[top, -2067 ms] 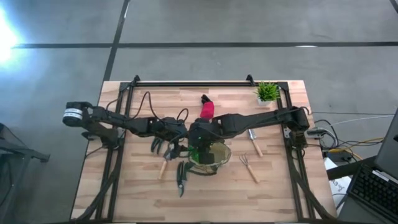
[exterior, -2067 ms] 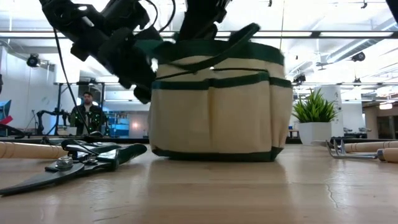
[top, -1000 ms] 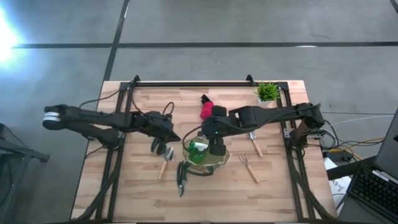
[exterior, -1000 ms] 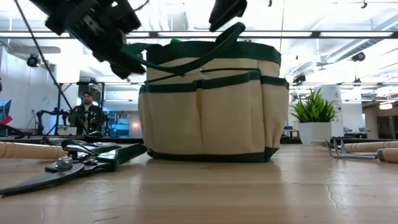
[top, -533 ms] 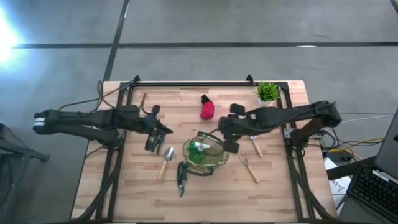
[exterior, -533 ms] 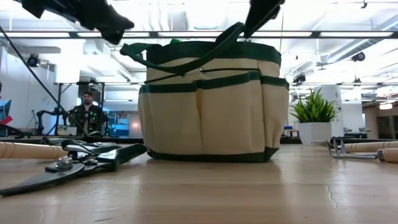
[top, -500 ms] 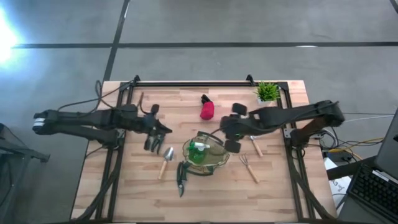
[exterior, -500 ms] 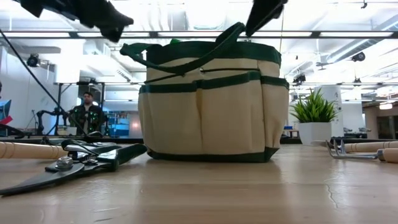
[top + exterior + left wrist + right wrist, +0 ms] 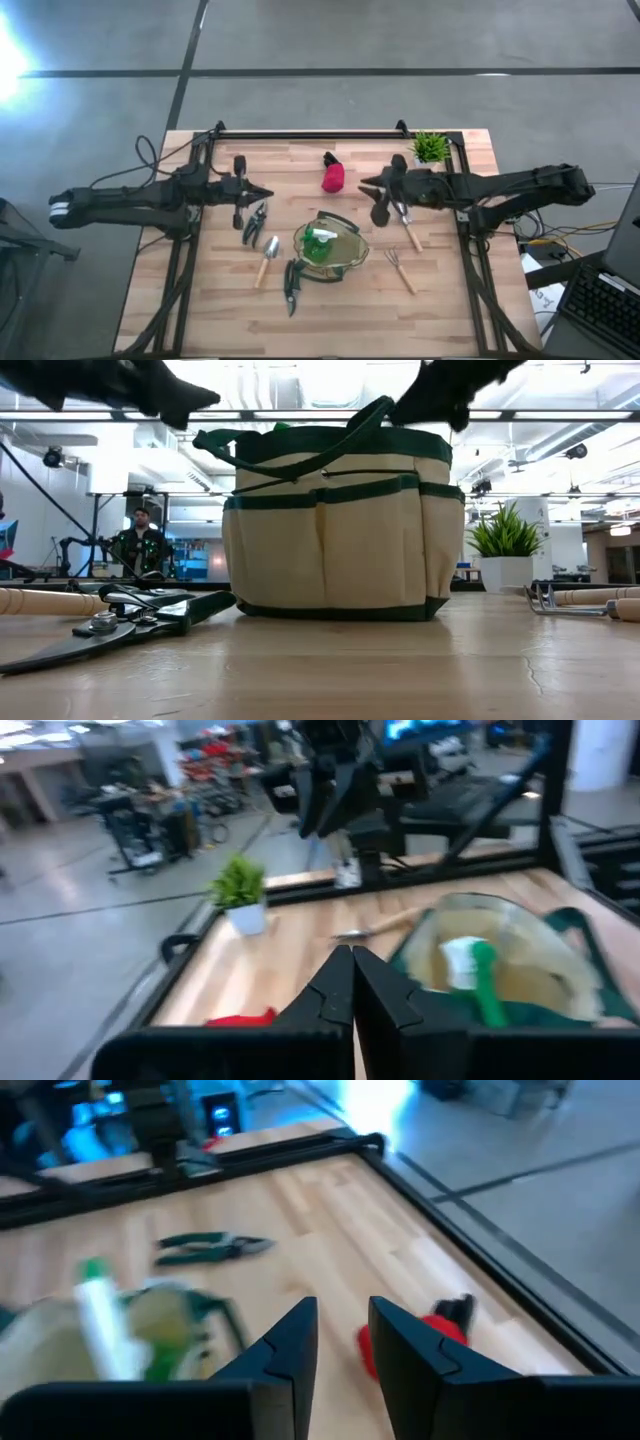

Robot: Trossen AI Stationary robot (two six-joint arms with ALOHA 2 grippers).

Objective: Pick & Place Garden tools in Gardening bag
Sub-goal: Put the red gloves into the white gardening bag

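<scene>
Wooden table (image 9: 330, 310) | gardening bag (image 9: 335, 525) centre | person (image 9: 140, 540) behind

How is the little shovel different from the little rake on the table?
The trowel ends in a solid, shiny scoop, while the rake ends in thin, spread prongs. The trowel lies on the left side of the bag, next to the black shears; the rake lies on the bag's right side. Both have pale wooden handles, both lie flat on the table, and neither is in the bag yet.
</scene>
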